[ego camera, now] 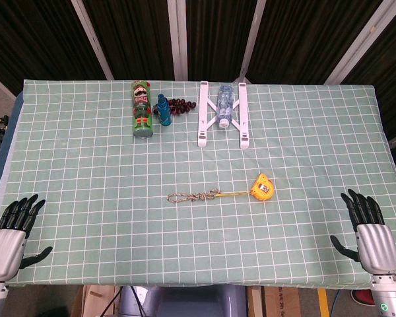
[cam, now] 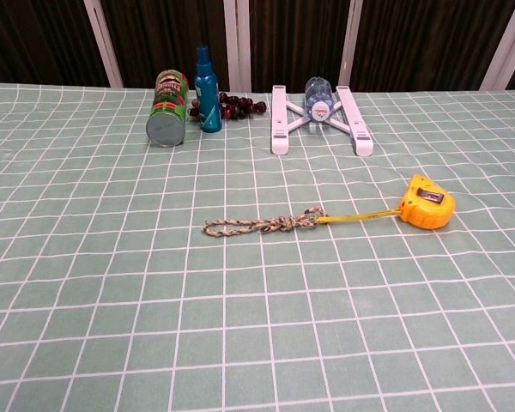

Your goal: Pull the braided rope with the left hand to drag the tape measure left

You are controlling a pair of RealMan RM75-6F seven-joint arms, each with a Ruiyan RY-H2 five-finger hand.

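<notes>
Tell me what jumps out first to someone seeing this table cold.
The bright yellow tape measure lies right of the table's middle, its tape drawn out leftward to a braided rope. At the far edge sit a lying green can, a blue spray bottle, dark grapes and a white stand. The left hand and right hand hover empty at the near corners.
</notes>
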